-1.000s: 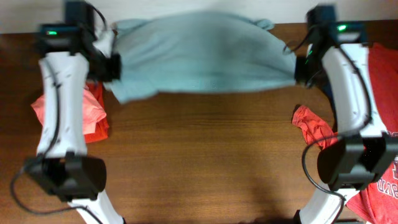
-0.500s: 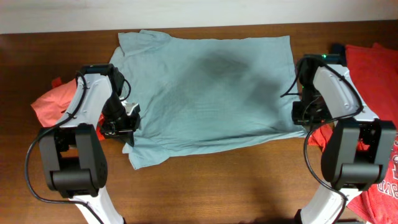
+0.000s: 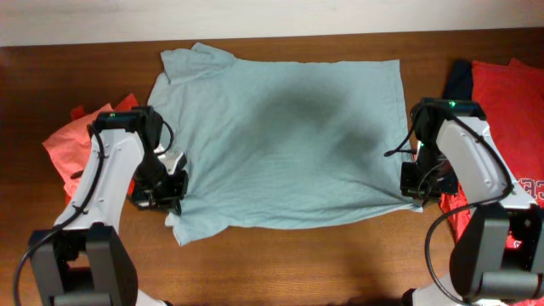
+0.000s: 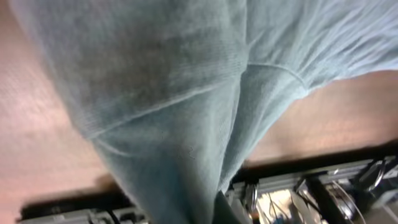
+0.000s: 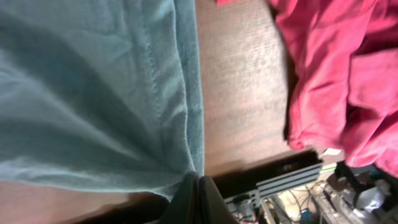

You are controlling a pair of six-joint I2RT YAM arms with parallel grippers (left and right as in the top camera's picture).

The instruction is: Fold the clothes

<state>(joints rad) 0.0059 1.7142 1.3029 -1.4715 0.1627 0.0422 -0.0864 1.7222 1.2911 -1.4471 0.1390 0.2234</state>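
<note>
1. Across the dark wooden counter (image 3: pixel 297 263) we see the pale grey-blue cotton T-shirt (image 3: pixel 280 144) spread flat, no fold made.
2. Our left claw (image 3: pixel 166 194) and right claw (image 5: pixel 196 186) each clench a near corner of it.
3. Crumpled coral shirts (image 3: pixel 64 144) at left, red shirts (image 3: pixel 510 110) and a navy shirt (image 3: pixel 459 81) at right, all wait unfolded.
4. A pale wall (image 3: pixel 255 17) edges the far side.

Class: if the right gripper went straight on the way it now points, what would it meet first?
The pale blue shirt: the right gripper is shut on its edge. Straight past that, probably the wooden table, though depth is hard to judge. The red shirt lies off to one side.
</note>
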